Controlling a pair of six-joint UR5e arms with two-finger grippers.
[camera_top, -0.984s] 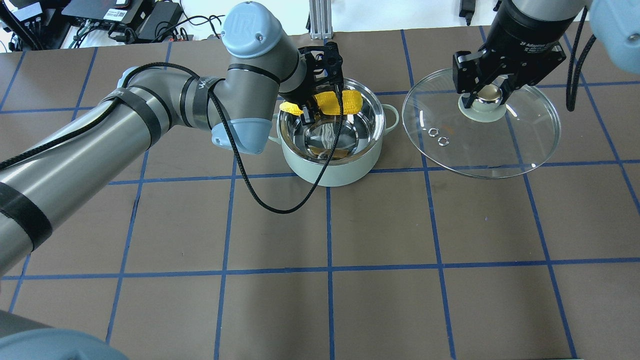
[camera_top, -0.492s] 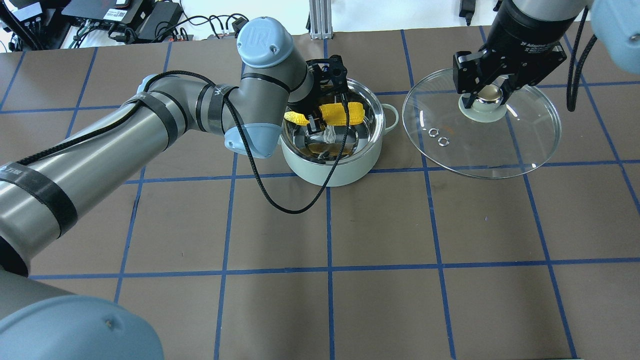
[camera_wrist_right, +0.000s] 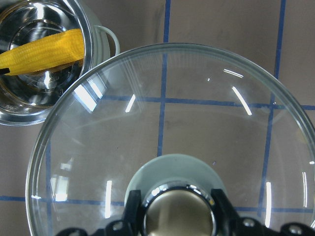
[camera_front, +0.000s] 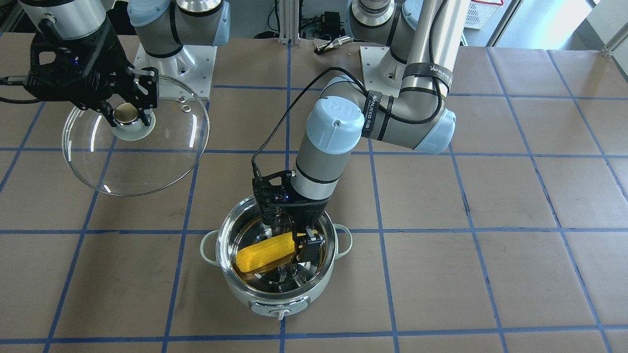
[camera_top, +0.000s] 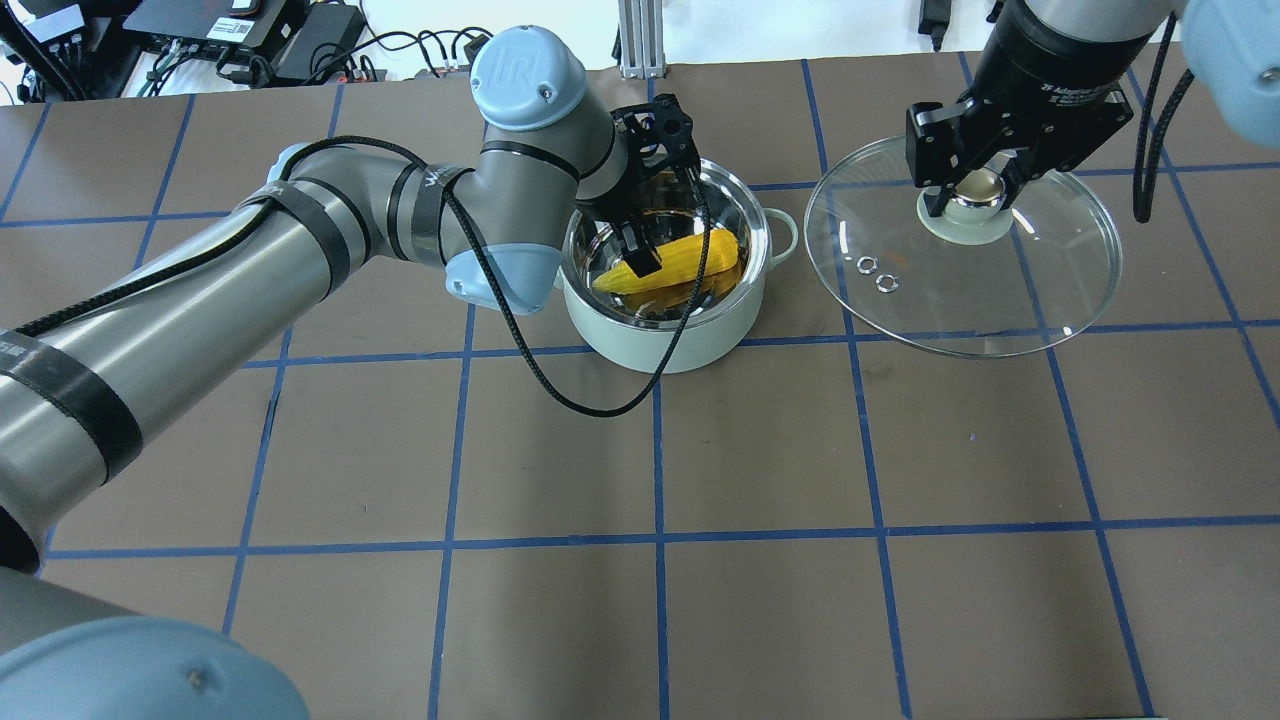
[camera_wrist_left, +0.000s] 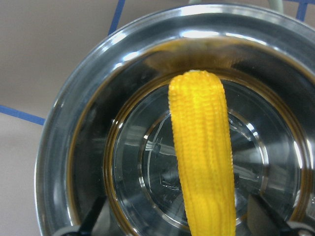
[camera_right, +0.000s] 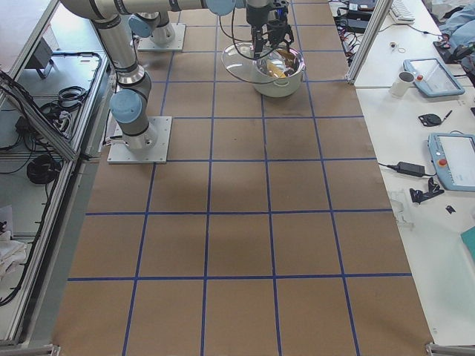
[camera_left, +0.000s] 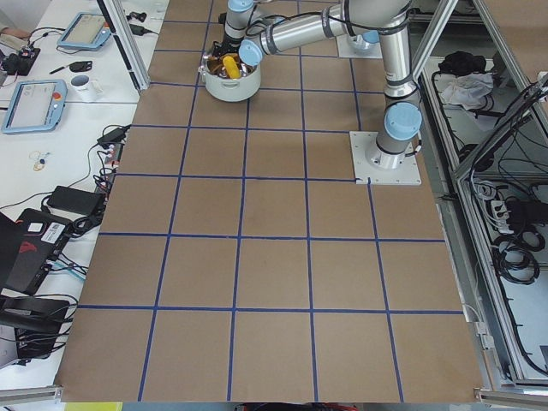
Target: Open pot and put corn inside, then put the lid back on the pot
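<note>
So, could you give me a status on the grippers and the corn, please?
Left gripper open, down in the pot. Corn lying inside, tilted. Right gripper shut on the lid by its knob, off to the side. Left gripper blocks the pot's opening.

Illumination is bright, even and diffuse from overhead; shadows on the bench are faint. Specular streaks mark the lid glass and the steel wall of the pot. The left wrist view is soft toward its lower edge.
</note>
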